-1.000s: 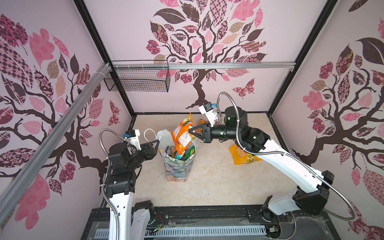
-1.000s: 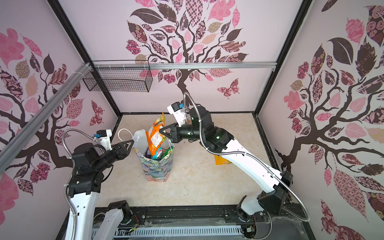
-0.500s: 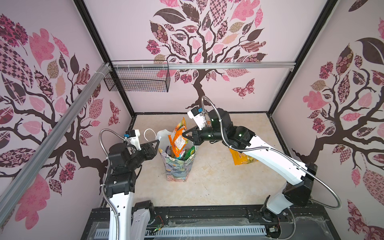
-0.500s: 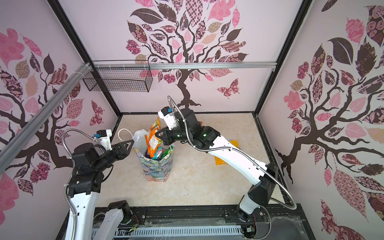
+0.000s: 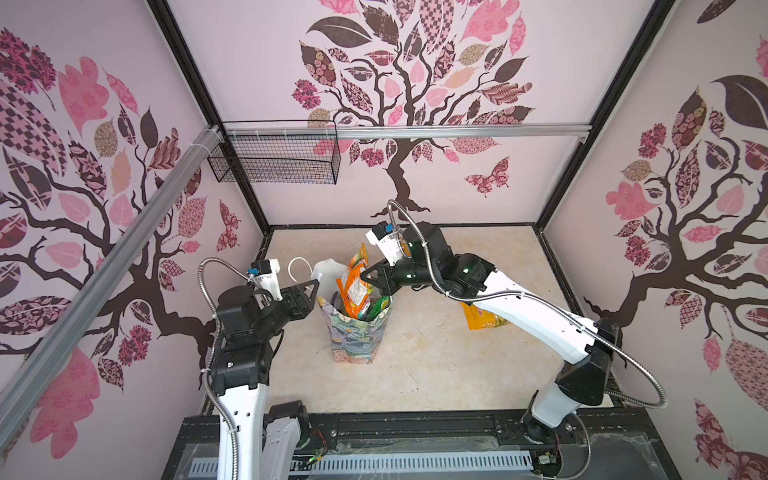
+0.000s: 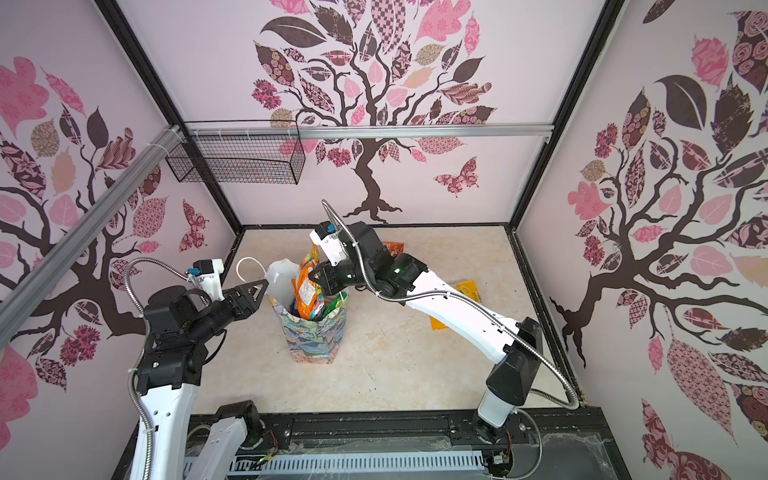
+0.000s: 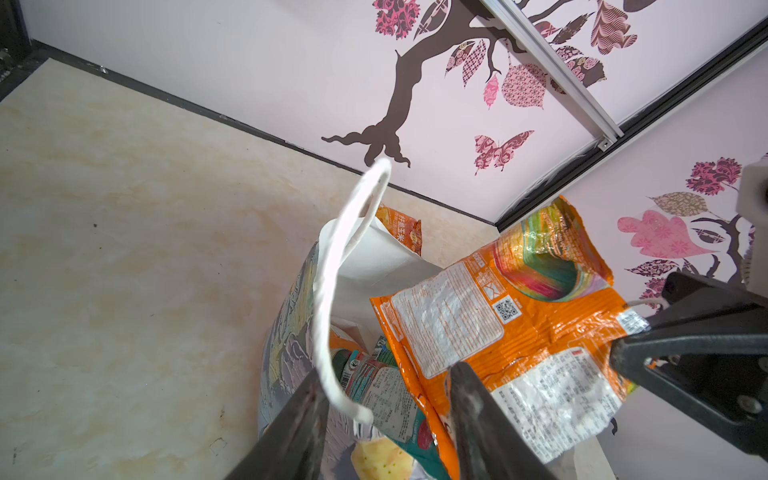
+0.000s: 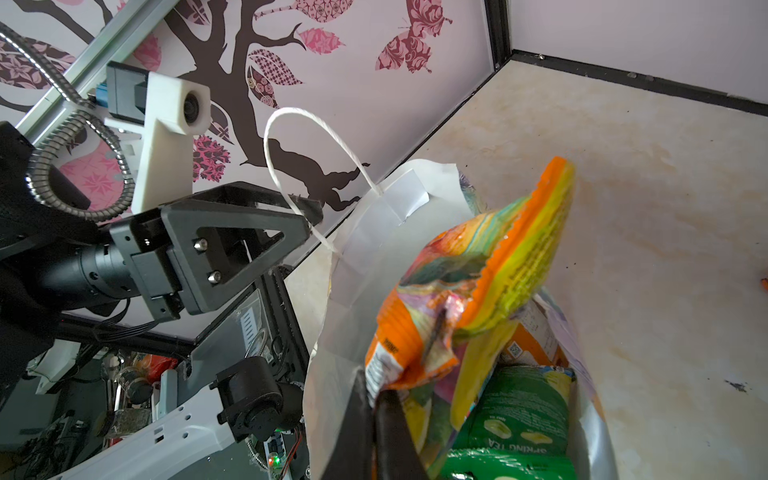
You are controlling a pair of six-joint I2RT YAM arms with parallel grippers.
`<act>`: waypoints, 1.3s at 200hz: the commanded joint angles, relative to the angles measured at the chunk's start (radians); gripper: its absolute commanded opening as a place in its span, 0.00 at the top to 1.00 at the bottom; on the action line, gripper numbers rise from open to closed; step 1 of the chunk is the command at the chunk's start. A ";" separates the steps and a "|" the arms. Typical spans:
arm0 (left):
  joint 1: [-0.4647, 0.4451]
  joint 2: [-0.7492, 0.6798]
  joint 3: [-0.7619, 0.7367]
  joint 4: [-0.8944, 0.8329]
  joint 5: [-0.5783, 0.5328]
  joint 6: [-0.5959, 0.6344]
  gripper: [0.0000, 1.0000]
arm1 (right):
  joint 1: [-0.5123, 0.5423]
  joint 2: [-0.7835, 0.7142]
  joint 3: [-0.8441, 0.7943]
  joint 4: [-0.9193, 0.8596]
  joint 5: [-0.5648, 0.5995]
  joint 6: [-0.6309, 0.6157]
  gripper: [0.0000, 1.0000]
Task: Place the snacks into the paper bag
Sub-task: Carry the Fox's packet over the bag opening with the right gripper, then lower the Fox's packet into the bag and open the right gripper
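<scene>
We list the right gripper (image 5: 366,277) pinched on an orange packet (image 5: 352,286) standing in the mouth of the paper bag (image 5: 353,338). We list the left gripper (image 5: 314,287), jaws spread, at the bag's rim by its cord handle (image 5: 296,266); a yellow packet (image 5: 478,319) lies on the table (image 5: 415,374), apart.

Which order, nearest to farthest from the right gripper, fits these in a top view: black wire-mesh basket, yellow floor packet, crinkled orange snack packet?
1. Orange snack packet: held in the right gripper.
2. Yellow packet: floor, right side.
3. Black wire-mesh basket: back-left wall.
</scene>
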 commanded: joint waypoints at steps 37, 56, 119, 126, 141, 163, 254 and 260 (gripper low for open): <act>0.005 -0.009 -0.007 0.017 0.010 0.008 0.49 | 0.047 0.043 0.066 0.041 0.031 -0.017 1.00; 0.005 -0.009 -0.008 0.017 0.010 0.009 0.49 | 0.060 0.047 0.056 0.048 0.046 -0.018 1.00; 0.004 -0.009 -0.007 0.017 0.010 0.009 0.49 | 0.079 0.073 0.061 0.048 0.058 -0.025 1.00; 0.005 -0.009 -0.009 0.018 0.010 0.009 0.49 | 0.080 0.075 0.065 0.043 0.062 -0.026 1.00; 0.004 -0.009 -0.007 0.017 0.010 0.009 0.49 | 0.080 0.076 0.067 0.035 0.069 -0.031 0.99; 0.005 -0.008 -0.008 0.018 0.010 0.010 0.49 | 0.081 0.072 0.072 0.029 0.070 -0.037 0.94; 0.005 -0.009 -0.008 0.018 0.011 0.007 0.49 | 0.084 0.080 0.211 -0.083 0.107 -0.079 0.75; 0.005 -0.008 -0.009 0.019 0.013 0.007 0.49 | 0.085 0.077 0.218 -0.087 0.111 -0.082 0.75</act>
